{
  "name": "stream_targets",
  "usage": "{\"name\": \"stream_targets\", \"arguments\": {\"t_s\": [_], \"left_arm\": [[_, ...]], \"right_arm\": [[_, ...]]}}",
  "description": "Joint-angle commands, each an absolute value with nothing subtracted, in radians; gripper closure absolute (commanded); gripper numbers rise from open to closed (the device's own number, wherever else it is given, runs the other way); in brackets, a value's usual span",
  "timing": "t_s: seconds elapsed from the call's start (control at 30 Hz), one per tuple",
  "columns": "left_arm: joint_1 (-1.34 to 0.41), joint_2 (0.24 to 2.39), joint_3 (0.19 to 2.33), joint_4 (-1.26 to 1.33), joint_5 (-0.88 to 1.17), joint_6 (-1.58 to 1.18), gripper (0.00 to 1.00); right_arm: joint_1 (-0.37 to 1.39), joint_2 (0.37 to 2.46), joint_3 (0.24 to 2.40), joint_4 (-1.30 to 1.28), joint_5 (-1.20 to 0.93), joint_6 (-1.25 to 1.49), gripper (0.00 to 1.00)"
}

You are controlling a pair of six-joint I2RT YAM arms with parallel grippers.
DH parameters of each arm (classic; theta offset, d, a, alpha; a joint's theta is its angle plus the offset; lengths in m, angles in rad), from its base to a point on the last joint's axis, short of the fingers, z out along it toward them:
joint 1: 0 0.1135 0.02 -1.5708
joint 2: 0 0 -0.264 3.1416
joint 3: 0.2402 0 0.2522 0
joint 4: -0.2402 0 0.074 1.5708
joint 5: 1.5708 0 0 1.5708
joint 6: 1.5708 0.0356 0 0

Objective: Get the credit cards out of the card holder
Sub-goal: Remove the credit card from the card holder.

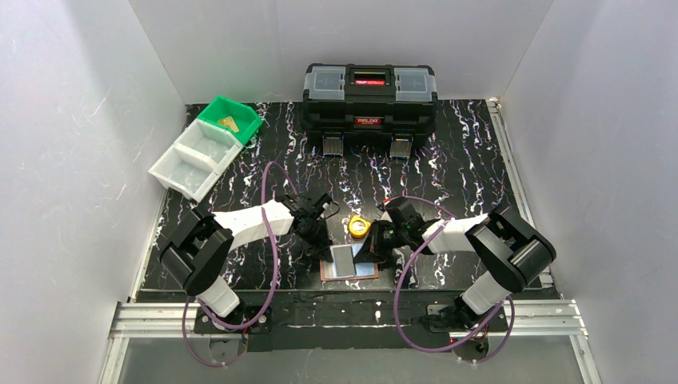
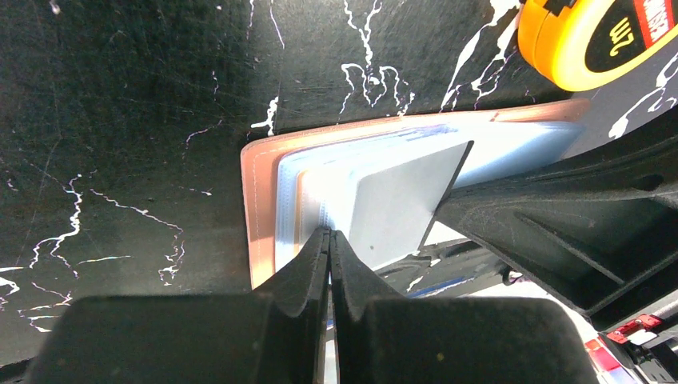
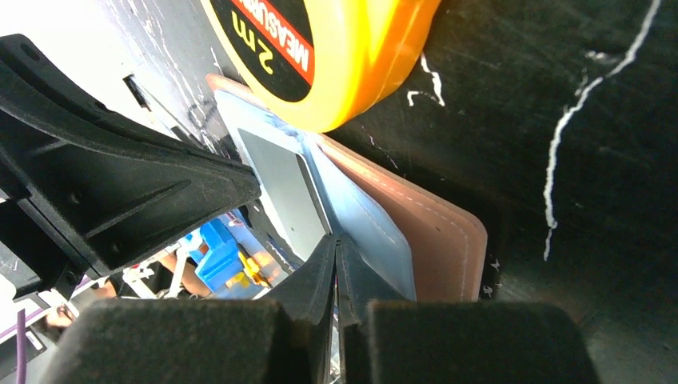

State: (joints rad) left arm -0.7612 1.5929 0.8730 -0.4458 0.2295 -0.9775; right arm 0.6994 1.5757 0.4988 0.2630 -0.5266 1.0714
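Nearby, tape measure [image 2: 576, 40], beside card holder [image 2: 257, 208]

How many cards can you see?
1 for sure: a grey card poking out of the open card holder beside the tape measure. The gold thing in the green bin might be another. More may hide in the sleeves.

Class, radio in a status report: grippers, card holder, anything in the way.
Left gripper, right gripper shut, tips at the card holder. It lies open, whitish card askew over its sleeves. Tape measure close beside.
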Motion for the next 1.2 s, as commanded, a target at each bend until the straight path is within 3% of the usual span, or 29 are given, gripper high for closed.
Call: {"name": "stream_targets", "arguments": {"t_s": [0.0,0.2,0.4,0.5,0.9,1.17], "left_arm": [[-0.757,1.634,0.828,-0.546,0.109,-0.956,1.0],[-0.756,1.633,0.827,-0.548,0.11,-0.951,1.0],[-0.756,1.633,0.826,-0.545,0.117,-0.95,1.0],[-0.757,1.633,0.831,-0.545,0.121,-0.946,1.0],[-0.757,1.645,0.847,-0.54,0.132,-0.939,1.0],[-0.756,1.642,0.842,-0.543,0.127,-0.939,1.0]], "right_arm": [[0.692,1.552,0.483,0.254,-0.517,1.063,0.92],[0.692,1.554,0.479,0.263,-0.52,1.065,0.91],[0.691,1.562,0.483,0.284,-0.534,1.068,0.7],[0.692,1.571,0.486,0.302,-0.546,1.072,0.68],[0.692,1.635,0.496,0.376,-0.585,1.103,0.75],[0.692,1.625,0.472,0.393,-0.573,1.115,0.88]]}}
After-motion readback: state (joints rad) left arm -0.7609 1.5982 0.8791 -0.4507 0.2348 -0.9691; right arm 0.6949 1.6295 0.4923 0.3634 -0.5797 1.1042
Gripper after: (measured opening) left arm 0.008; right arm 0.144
